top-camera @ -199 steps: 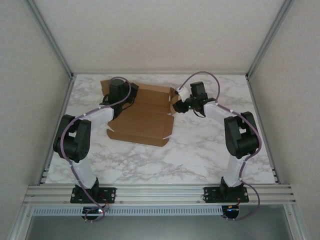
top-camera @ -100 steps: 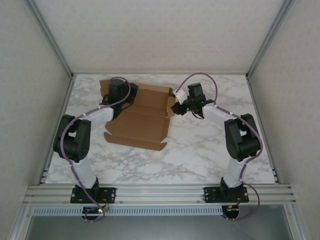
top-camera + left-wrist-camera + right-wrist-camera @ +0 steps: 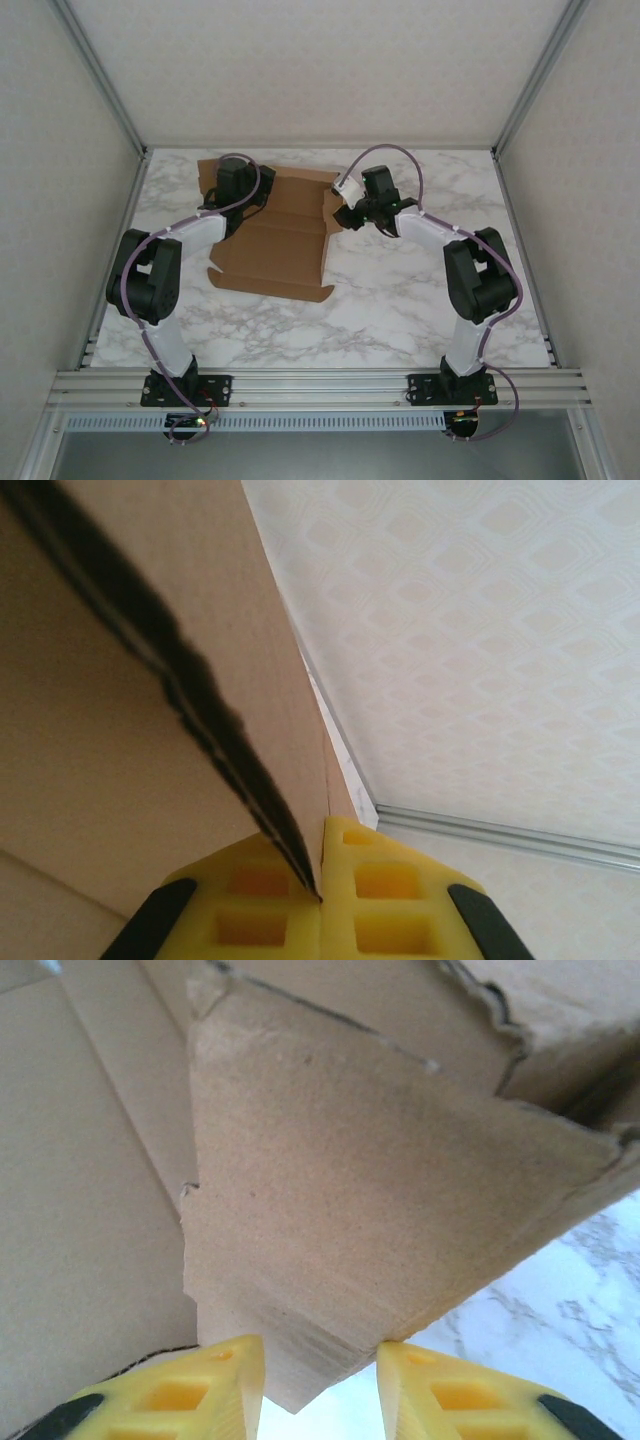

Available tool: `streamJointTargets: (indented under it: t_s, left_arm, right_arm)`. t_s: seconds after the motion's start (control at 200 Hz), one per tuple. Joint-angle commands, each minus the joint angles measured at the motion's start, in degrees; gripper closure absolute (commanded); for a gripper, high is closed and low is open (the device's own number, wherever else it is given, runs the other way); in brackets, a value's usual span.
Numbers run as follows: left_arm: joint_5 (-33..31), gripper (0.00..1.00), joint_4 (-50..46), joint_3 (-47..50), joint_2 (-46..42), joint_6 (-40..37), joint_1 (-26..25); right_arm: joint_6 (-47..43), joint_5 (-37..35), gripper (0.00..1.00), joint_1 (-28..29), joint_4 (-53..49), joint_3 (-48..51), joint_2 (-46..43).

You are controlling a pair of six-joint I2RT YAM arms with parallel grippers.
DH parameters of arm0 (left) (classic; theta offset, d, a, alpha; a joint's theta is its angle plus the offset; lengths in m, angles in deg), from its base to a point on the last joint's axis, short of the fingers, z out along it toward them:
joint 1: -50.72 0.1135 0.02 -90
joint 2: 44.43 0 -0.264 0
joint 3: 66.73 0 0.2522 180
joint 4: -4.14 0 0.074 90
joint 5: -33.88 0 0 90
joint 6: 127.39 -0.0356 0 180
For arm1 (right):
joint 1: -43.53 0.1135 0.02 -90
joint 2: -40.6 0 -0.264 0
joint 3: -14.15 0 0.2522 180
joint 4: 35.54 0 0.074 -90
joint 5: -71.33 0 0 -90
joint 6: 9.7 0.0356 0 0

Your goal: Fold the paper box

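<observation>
The paper box (image 3: 275, 245) is pinched by the closed left gripper (image 3: 318, 880), and its side flap (image 3: 380, 1190) has been raised by the half-open right gripper (image 3: 320, 1355) set around it, starting a wall.

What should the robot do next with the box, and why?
Probably push the right gripper a little toward the middle of the paper box, tipping the side flap inward: that flap stands lifted, its corner between the open jaws. The left gripper is shut on the opposite side, steadying it.
</observation>
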Motion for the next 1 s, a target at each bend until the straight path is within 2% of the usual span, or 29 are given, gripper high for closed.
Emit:
streamJointTargets:
  t_s: [0.0, 0.1, 0.335, 0.566, 0.846, 0.996]
  left_arm:
    - [5.98, 1.00, 0.77, 1.16, -0.09, -0.39, -0.93]
    - [6.41, 1.00, 1.38, 1.36, -0.27, -0.38, -0.97]
    - [7.17, 1.00, 2.13, 1.54, -0.54, -0.02, -0.94]
    - [7.87, 1.00, 2.88, 1.53, -0.36, 0.40, -0.96]
    - [9.34, 1.00, 3.64, 1.09, 0.52, 2.70, 0.25]
    - [9.49, 1.00, 3.04, 0.39, 0.10, 2.37, 0.53]
  right_arm:
    - [3.12, -5.89, 0.64, 1.21, 5.67, -3.23, 2.17]
    - [4.65, -8.47, 0.64, 1.78, 6.76, -4.06, 3.41]
    - [10.36, -2.26, 0.70, 2.59, 10.59, -4.09, 3.19]
    - [13.13, 0.80, 0.70, 4.39, 9.15, -6.49, 4.00]
    - [13.21, -2.81, 0.68, 6.13, 7.04, -9.28, 6.62]
    - [12.12, -10.61, 0.66, 6.26, 5.19, -10.24, 7.78]
